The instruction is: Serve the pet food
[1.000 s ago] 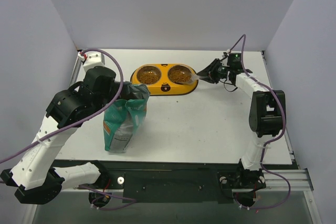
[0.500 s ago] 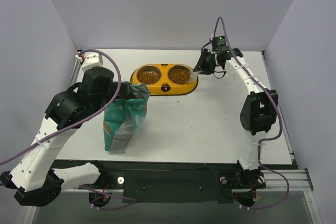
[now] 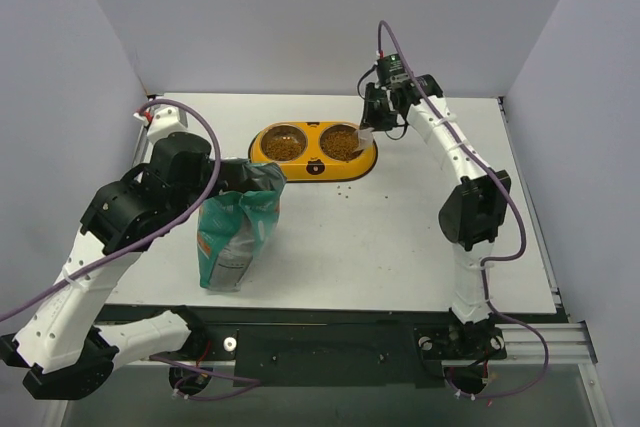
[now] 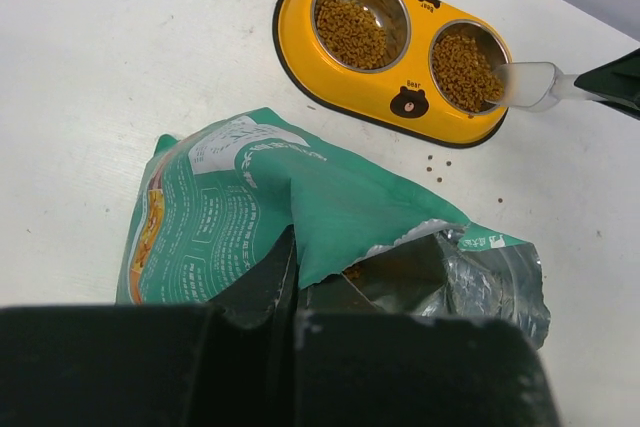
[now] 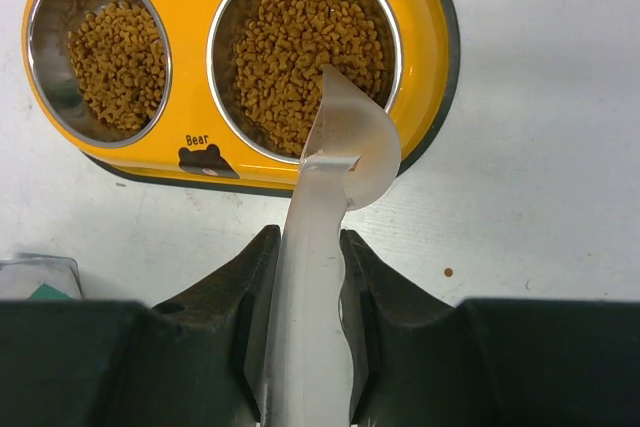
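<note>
The pet food (image 5: 305, 47) fills both steel bowls of the yellow feeder (image 5: 420, 7); in the top view it shows in the bowls (image 3: 343, 141). My right gripper (image 5: 305, 247) is shut on the handle of a translucent scoop (image 5: 355, 147), whose cup is tipped on its side over the right bowl's right rim. From above, the right gripper (image 3: 370, 117) is just behind that bowl. My left gripper (image 4: 290, 247) is shut on the torn top edge of the teal bag (image 4: 300, 197), which stands upright and open (image 3: 237, 232).
A few loose pellets (image 3: 345, 190) lie on the white table in front of the feeder, also seen as pellets (image 4: 432, 162) in the left wrist view. Grey walls close in the table at the back and both sides.
The right arm swung left and back over the feeder's right bowl, and the scoop rolled onto its side. Loose pellets now lie in front of the feeder. Left arm and bag barely moved.
</note>
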`<state>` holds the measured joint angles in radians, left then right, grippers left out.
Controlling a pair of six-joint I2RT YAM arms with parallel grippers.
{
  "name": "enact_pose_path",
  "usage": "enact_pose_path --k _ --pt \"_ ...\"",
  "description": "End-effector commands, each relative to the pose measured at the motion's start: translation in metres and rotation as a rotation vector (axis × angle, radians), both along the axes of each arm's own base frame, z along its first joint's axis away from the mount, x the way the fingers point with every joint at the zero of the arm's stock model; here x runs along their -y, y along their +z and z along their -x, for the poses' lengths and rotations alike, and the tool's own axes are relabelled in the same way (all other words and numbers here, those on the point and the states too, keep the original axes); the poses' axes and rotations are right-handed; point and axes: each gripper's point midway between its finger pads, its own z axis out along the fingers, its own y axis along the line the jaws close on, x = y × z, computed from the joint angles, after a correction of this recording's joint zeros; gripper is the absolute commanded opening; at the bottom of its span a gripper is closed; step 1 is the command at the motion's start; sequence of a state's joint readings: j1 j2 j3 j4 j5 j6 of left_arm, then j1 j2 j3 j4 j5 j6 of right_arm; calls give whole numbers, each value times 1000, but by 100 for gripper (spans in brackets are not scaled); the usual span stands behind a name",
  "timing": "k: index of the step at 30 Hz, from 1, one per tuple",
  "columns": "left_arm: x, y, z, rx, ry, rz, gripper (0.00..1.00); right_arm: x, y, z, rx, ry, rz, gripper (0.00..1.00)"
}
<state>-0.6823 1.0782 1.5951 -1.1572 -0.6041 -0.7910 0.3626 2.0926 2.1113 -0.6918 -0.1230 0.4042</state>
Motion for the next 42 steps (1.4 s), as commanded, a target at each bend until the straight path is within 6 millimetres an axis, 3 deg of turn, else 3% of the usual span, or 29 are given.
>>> enact_pose_path --k 1,7,13,16,17,18,19,20,21,22,23,24,25,33,35,42 --pt "4 46 -9 167 42 175 0 9 13 0 29 -7 118 0" --pt "7 42 -8 152 29 184 0 15 36 0 91 4 191 0" --pt "20 38 -11 136 -27 189 0 21 80 15 148 -7 163 0" --pt "24 43 -12 149 -48 193 0 23 113 41 176 1 95 0" --pt "25 45 -13 155 -54 198 0 19 110 51 142 11 55 0" --pt "26 48 -12 159 -67 199 0 21 130 64 167 5 4 0" --pt "28 49 -13 164 -74 200 0 16 125 75 129 28 -40 0" --pt "29 50 -12 167 -87 194 0 17 142 88 148 21 -90 0" --pt "30 51 -14 172 -91 192 0 13 140 101 119 47 -129 0" --pt "31 51 -15 175 -103 180 0 11 160 119 144 67 -188 0" --pt "33 52 -18 187 -115 168 0 7 154 128 118 81 -207 0" --pt "33 52 -18 189 -120 166 0 5 170 145 141 108 -267 0" --pt "35 52 -20 187 -125 161 0 2 170 150 139 115 -291 0" --pt "40 56 -17 186 -171 169 0 -38 270 228 274 290 -671 0" --pt "43 59 -18 193 -177 180 0 -50 281 241 285 324 -742 0" --pt "46 66 -13 199 -203 203 0 -103 280 264 213 437 -796 0"
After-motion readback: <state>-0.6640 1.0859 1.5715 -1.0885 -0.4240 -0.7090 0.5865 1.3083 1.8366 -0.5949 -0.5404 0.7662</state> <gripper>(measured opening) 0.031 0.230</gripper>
